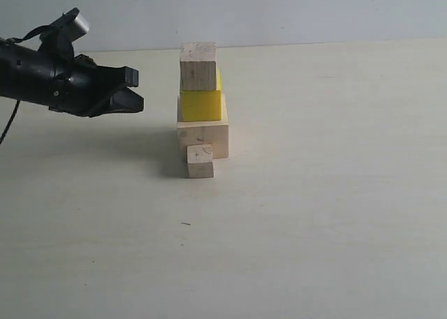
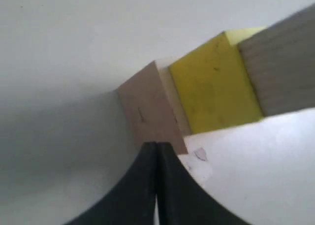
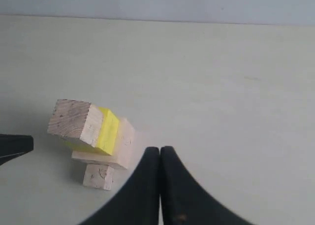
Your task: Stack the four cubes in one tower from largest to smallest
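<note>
Beside the tower [image 1: 201,104], left tool [image 1: 134,90] hovers tilted.

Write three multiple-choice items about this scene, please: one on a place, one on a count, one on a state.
1. Where is the small cube?
A) on the table, in front of the tower
B) on top of the tower
C) behind the tower

2. How many cubes are stacked?
A) two
B) three
C) four

3. How is the left gripper?
A) shut and empty
B) wide open
C) shut on a cube

Answers:
1 A: the exterior view shows it lying on the table at the foot of the tower.
2 B: only the large cube, the yellow cube and the medium cube form the column.
3 A: in the left wrist view its fingers meet with nothing between them.
</note>
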Controlling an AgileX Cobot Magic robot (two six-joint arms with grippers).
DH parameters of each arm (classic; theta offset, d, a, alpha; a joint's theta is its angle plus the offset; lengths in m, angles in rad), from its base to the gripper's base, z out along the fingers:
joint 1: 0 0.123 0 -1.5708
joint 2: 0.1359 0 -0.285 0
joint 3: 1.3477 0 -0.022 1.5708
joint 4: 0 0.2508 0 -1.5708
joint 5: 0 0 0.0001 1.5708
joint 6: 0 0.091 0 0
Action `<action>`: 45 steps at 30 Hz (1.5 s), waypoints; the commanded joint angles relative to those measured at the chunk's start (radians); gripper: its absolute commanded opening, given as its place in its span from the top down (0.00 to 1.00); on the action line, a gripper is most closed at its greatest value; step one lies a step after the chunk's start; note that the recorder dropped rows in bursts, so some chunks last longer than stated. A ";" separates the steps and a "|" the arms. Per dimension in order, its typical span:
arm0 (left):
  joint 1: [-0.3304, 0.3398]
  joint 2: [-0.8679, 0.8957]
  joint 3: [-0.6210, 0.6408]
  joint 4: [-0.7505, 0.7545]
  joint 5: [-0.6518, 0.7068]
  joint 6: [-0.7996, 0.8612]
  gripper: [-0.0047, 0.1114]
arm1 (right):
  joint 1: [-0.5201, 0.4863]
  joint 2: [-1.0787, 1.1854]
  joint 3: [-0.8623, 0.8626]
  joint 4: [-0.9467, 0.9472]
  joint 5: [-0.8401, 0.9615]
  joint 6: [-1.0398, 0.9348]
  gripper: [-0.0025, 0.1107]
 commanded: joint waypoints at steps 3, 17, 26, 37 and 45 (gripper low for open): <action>-0.001 -0.165 0.204 -0.335 -0.032 0.290 0.96 | 0.001 -0.221 0.372 0.035 -0.391 -0.006 0.98; -0.117 -0.443 0.322 -0.416 -0.057 0.453 0.96 | 0.001 -0.605 0.873 0.021 -0.697 -0.008 0.98; -0.498 -0.512 0.322 -0.416 -0.574 0.353 0.96 | 0.001 -0.633 0.874 -0.026 -0.534 -0.008 0.98; -0.785 -0.298 0.262 -0.416 -0.887 0.073 0.96 | 0.001 -0.633 0.874 -0.041 -0.480 -0.007 0.98; -0.785 -0.098 0.162 -0.416 -0.874 0.041 0.96 | 0.001 -0.633 0.874 -0.040 -0.423 -0.007 0.98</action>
